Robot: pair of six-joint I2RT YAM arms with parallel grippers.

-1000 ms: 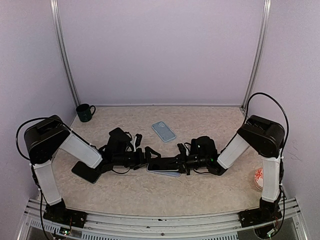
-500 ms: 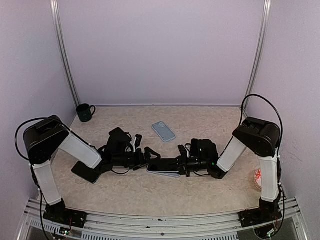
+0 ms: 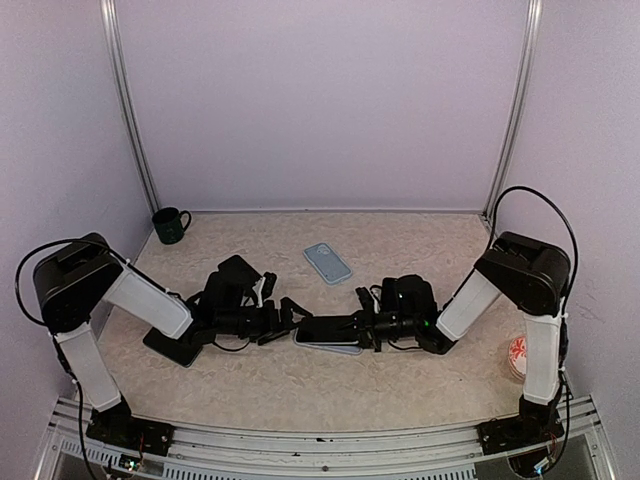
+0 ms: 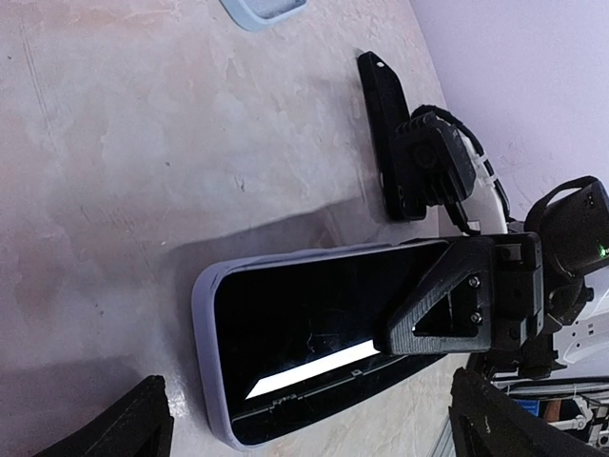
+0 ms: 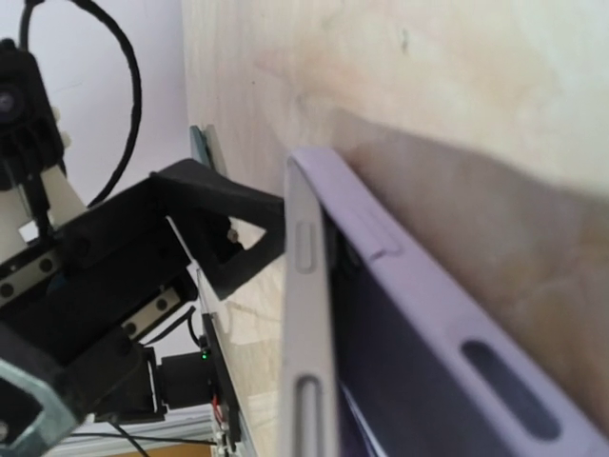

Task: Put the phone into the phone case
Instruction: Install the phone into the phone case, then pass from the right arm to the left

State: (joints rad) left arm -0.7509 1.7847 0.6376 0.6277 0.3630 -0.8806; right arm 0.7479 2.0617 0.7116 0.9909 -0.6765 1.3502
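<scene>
Phone (image 3: pixel 322 329), dark screen up, is held by the right gripper over a lavender phone case (image 4: pixel 202 343) on the table (image 3: pixel 420 240), about midway between its side edges and nearer its near edge than its far one. The overhead view shows it between the two arms, with the left gripper (image 3: pixel 288 318) just off one end and the right gripper (image 3: pixel 360 326) over the other. It also shows a light-blue case (image 3: pixel 328 263) lying apart toward the far edge, and a dark green mug (image 3: pixel 170 225) in the far left corner. The left wrist view adds what the overhead cannot. Its own fingers (image 4: pixel 138 424) are spread wide to either side, touching nothing. The right gripper's black fingertips pinch the phone's far end, one over the screen and the other beneath. The right wrist view gives the phone's edge and the case's close up, a gap between them, with button bumps and a slot. From there I can tell that the phone is not fully seated.
</scene>
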